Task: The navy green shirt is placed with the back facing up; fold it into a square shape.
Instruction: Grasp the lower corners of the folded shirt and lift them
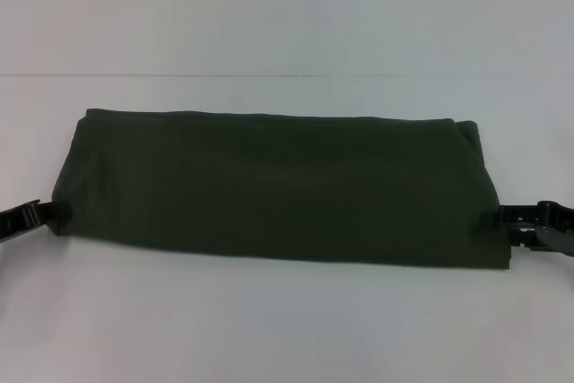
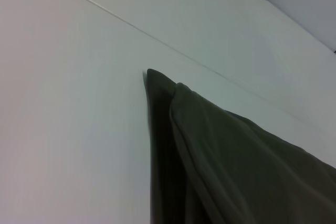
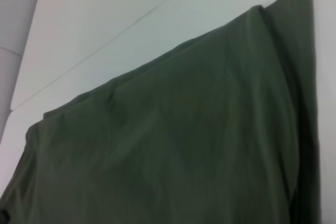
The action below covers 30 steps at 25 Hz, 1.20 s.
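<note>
Nearest us, along the lower middle of the head view, runs the near edge of the navy green shirt (image 1: 273,187), which lies as a long folded band across the centre of the white tabletop (image 1: 287,329), with no lettering showing on the side turned up. We have the left pincer (image 1: 52,213) at the shirt's lower left corner, at the left edge of the frame, and the right pincer (image 1: 493,218) at its lower right corner, at the right edge of the frame; each touches the cloth there, the left nearly shut, but we cannot tell whether the right is wide or narrow, or whether either is actually clamped on fabric. We judge this placement sensible: with both near corners taken at once, the band could be carried evenly so the long edge does not sag or skew. In the left wrist view the shirt (image 2: 231,166) shows doubled layers ending in a point, and in the right wrist view the shirt (image 3: 173,140) fills most of the frame, smooth with a stacked edge at upper right. We judge the task partly done, since a long band is not yet a square.
</note>
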{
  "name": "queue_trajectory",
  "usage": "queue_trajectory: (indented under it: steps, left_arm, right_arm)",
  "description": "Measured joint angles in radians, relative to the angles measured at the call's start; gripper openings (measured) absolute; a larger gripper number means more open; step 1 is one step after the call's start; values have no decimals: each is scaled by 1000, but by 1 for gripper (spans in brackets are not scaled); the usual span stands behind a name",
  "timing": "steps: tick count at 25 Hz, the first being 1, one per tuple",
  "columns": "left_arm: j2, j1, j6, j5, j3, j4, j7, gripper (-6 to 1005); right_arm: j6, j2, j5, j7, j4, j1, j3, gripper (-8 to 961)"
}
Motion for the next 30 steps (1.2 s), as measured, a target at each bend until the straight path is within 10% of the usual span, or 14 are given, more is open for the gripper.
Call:
queue_trajectory:
  steps: [10, 12, 18, 30]
  left_arm:
    - [2, 0, 0, -4, -2, 0, 0, 45]
    - [2, 0, 0, -4, -2, 0, 0, 45]
    - [2, 0, 0, -6, -2, 0, 0, 44]
    - [25, 11, 103, 12, -4, 31, -68, 43]
  right_arm:
    - [6, 2, 0, 4, 1, 4, -8, 578]
    - [7, 2, -1, 7, 1, 4, -8, 327]
    - [10, 2, -3, 7, 1, 5, -9, 91]
    - [-37, -20, -53, -1, -10, 1, -9, 14]
